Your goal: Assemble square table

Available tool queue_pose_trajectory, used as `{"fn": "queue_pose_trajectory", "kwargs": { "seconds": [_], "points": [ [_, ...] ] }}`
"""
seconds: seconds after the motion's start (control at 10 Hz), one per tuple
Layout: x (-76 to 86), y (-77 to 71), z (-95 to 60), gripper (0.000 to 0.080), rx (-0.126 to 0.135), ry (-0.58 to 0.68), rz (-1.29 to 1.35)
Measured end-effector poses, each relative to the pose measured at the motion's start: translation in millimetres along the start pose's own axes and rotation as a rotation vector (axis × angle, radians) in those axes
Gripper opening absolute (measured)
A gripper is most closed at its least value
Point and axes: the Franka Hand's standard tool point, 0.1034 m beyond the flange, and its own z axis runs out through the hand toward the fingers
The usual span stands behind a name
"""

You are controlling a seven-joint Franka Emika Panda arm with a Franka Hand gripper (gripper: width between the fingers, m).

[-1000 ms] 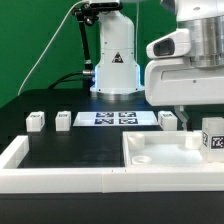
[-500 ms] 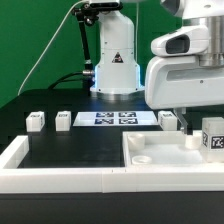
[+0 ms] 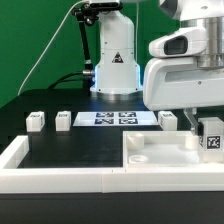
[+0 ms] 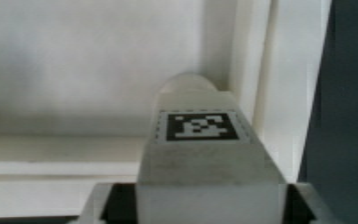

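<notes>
Gripper (image 4: pixel 202 205) closed on a leg (image 3: pixel 212 138). In the wrist view a finger (image 4: pixel 115 205) presses each side of it, no gap visible. Leg is upright, white, with its black-and-white tag facing the wrist camera and another tag face showing in the exterior view. It sits at the near corner of the slab (image 3: pixel 165 152), on the exterior view's right. Can't tell whether its base touches the slab or is lifted off.

Slab lies flat at the front of the worktop (image 3: pixel 70 145) on the exterior view's right, against the border wall (image 3: pixel 50 168). A raised bump shows near its front-left corner.

Three loose legs lie on their sides on the worktop behind it:
- Two (image 3: pixel 36 121) (image 3: pixel 63 119) are on the exterior view's left, near each other but apart.
- The third leg (image 3: pixel 168 120) is just beside the right end of the marker board (image 3: pixel 118 118), close to the gripper.

Marker board lies flat between the left pair and the third leg. The arm's white body fills the upper right, and the robot base (image 3: pixel 115 60) is behind the board.
</notes>
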Motion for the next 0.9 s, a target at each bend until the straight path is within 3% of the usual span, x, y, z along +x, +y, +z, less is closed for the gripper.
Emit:
{"fn": "queue_pose_trajectory", "kwargs": {
  "seconds": [0.4, 0.7, 0.9],
  "points": [
    [-0.1, -0.3, 0.1, 0.0290, 0.002, 0.000, 0.174],
    [0.0, 0.5, -0.1, 0.0291, 0.028, 0.026, 0.509],
    [-2.1, -0.3, 0.2, 0.0291, 0.031, 0.021, 0.763]
  ]
}}
